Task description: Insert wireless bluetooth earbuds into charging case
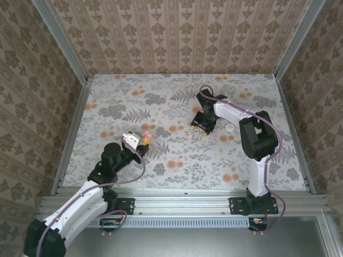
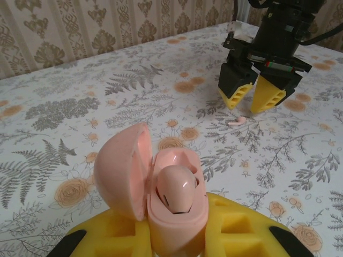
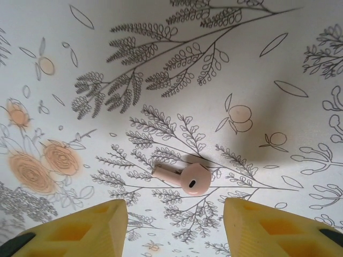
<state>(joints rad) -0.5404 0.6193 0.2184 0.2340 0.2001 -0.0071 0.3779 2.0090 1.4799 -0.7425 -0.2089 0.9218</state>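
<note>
Tablecloth (image 1: 177,107) printed with grey ferns and orange flowers covers the work surface. The left gripper (image 1: 138,142) sits left of centre. Its yellow fingers (image 2: 102,238) are clamped tight on the base of the pink case (image 2: 122,170), which it holds up with the lid swung open to one side. The right gripper (image 3: 174,227) hangs well apart from it, further back and to the right. It points down with its jaws about half open and holds nothing. One seated earbud (image 2: 176,195) already rests in a pocket of the case. The loose earbud (image 3: 185,176) lies flat on the cloth just below the right gripper, a little ahead of the line between its tips and touched by neither.

The pick looks like the weak point. The loose earbud is tiny, smooth and rounded, so jaws closing off-centre could squirt it sideways or spin it. Coming down too low would drag the tips into the cloth. A grip on the bulb rather than the stem would likely leave it badly turned for the free pocket, which the seated earbud partly hides. Pushing hard there could shift the case in its clamp or knock the lid.
</note>
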